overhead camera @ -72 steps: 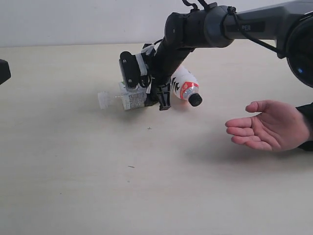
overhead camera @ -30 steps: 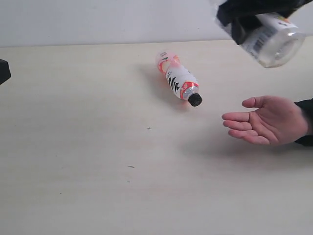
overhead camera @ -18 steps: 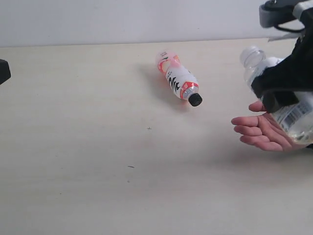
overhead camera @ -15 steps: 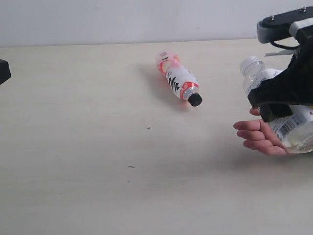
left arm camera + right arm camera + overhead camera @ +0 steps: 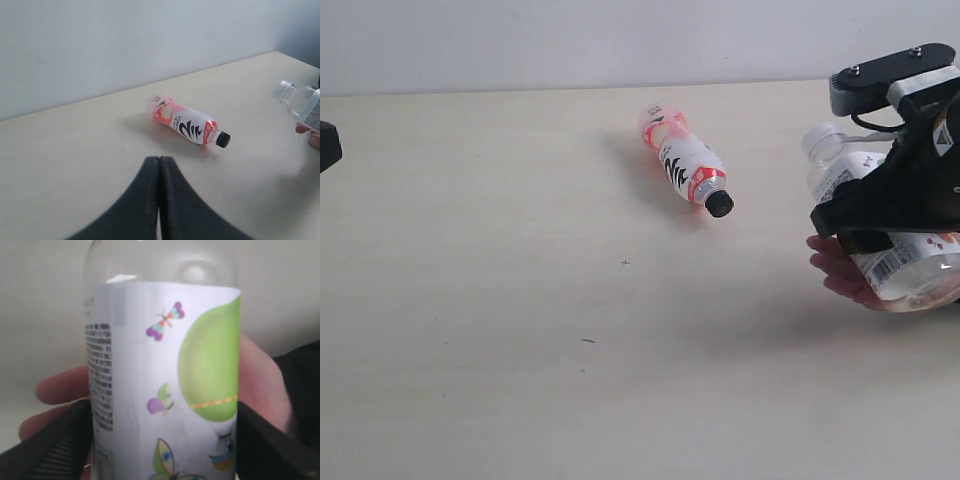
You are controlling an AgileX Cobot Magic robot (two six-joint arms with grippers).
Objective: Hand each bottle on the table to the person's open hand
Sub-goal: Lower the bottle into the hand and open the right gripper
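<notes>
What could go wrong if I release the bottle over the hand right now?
1. The green-labelled bottle, clamped in the right gripper, sits tilted over the person's open hand, which does not visibly grip it. Released now, it might roll off onto the table.
2. The gripper hangs close above the fingers; lowering further could pinch them.
3. The black-capped bottle lies on its side and may roll at the next grasp.
</notes>
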